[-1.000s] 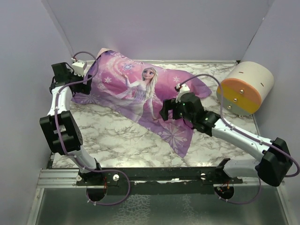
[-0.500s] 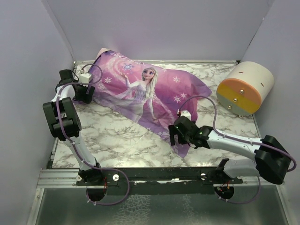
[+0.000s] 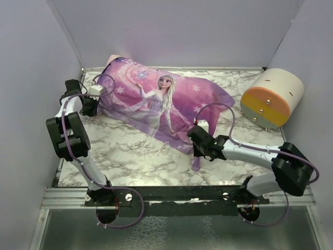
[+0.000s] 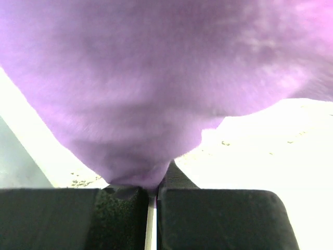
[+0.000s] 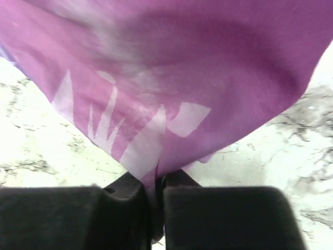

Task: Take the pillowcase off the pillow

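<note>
Cream-and-orange cylinder (image 3: 272, 98) far right, apart from pillowcase (image 3: 166, 101) (marble table (image 3: 125, 152) beneath)

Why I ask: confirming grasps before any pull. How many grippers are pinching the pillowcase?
2. The left gripper pinches the pillowcase at its left end; the right gripper pinches its near corner. Neither grip is hidden.

A table (image 3: 135, 151) patterned in white and grey marble is filling the middle. A back wall (image 3: 177, 31), left wall (image 3: 26, 78) and right wall (image 3: 312, 52), all plain pale lavender, are enclosing it. Soft, even light is falling across everything. A silver metal rail (image 3: 67, 197) is running along the near edge, and a cream-and-orange cylinder (image 3: 273, 96) is sitting at the right.
</note>
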